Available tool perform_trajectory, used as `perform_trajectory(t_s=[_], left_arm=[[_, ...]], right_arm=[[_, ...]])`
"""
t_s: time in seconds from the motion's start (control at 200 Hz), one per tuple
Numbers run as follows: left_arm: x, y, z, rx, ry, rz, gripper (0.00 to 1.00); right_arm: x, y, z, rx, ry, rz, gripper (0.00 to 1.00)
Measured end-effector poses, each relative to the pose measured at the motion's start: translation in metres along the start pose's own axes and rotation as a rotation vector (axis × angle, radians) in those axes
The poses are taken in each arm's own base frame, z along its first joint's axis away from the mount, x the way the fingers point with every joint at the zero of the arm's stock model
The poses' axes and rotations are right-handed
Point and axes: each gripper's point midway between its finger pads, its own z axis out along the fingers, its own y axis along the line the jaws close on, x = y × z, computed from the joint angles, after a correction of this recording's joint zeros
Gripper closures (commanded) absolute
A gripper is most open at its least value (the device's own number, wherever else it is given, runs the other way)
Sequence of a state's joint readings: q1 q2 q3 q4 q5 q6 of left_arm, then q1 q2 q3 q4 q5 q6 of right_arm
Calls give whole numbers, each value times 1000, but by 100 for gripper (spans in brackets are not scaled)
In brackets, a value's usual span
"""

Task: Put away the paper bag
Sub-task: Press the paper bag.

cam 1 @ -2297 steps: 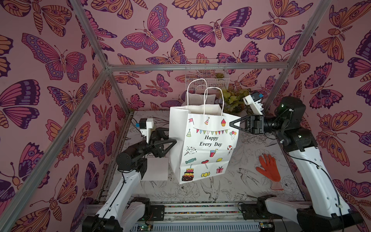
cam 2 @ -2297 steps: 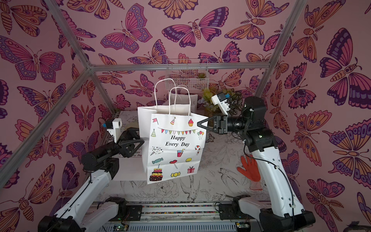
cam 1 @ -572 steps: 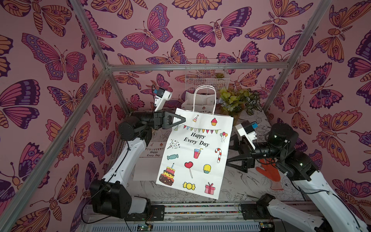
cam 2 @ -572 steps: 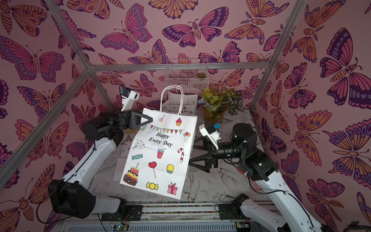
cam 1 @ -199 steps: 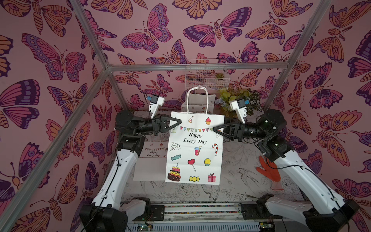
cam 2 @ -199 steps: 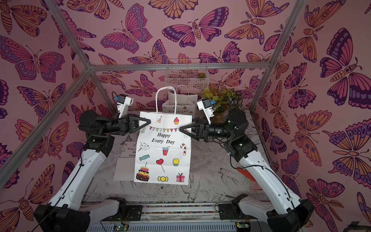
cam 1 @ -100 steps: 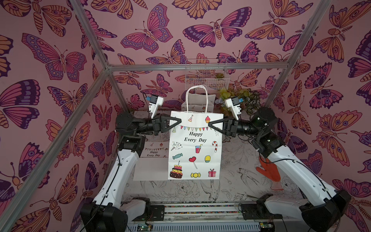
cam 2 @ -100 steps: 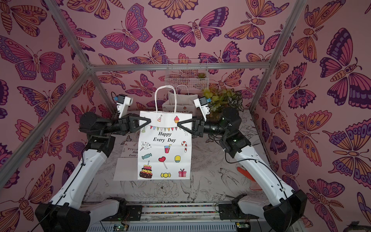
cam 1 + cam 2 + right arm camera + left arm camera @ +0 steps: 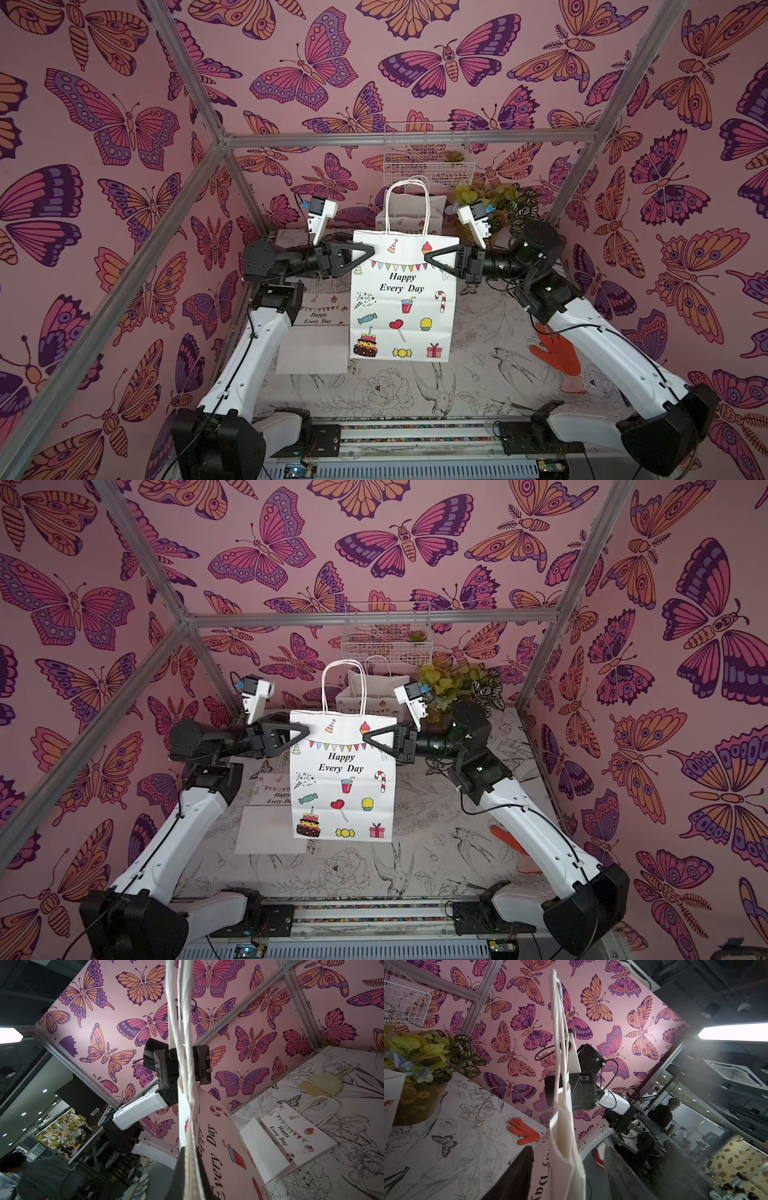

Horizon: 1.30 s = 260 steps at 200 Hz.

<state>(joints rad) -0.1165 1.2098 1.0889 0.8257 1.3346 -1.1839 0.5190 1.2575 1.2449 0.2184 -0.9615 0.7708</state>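
The paper bag (image 9: 401,307) is white, printed "Happy Every Day", and hangs flat and upright above the middle of the table in both top views (image 9: 343,787). My right gripper (image 9: 430,255) is shut on its upper right corner; the right wrist view shows the fingers pinching the bag's edge (image 9: 189,1153). My left gripper (image 9: 368,253) is at the upper left corner with its jaws open. In the left wrist view the bag (image 9: 564,1126) passes between the spread fingers of that gripper (image 9: 570,1149) without being pinched. The twisted handles (image 9: 407,203) stand up above the bag.
A second printed bag (image 9: 320,332) lies flat on the table at the left. Another bag (image 9: 411,212) stands at the back beside a potted plant (image 9: 498,199), under a wire basket (image 9: 428,153). An orange glove (image 9: 557,353) lies at the right, and a hand brush (image 9: 324,1084) near the flat bag.
My left gripper's jaws have opened off the bag's left corner. The right gripper has closed on the right corner. The bag hangs almost where it was.
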Motion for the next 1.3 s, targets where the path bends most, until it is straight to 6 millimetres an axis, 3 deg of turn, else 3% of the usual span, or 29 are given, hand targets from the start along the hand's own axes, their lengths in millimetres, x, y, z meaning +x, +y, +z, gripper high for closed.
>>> perform_trajectory(t_s=[0.145,0.34,0.461,0.606,0.796,0.936,1.126,1.302], left_arm=[[-2,-13,-2,-1,-25,29,12],[-17,-37,-8,-68,-133,195,12],[-22,-37,-12,-115,-195,284,12],[-1,-25,-18,-156,-199,314,12],[35,-11,-30,-247,-175,338,12],[43,9,-35,-286,-168,338,12],[63,46,-32,-257,-116,245,12],[77,37,-29,-178,-51,256,12]], right_arm=[[-7,-9,-11,30,-7,2,100],[-25,-20,-37,49,7,-3,100],[-28,-22,-46,17,51,-20,100],[-24,-20,-50,-52,124,-30,100],[-43,-17,-50,-121,168,-47,100],[-53,-3,-50,-165,195,-67,100],[-71,36,-54,-210,212,-151,100],[-81,65,-57,-228,215,-208,100]])
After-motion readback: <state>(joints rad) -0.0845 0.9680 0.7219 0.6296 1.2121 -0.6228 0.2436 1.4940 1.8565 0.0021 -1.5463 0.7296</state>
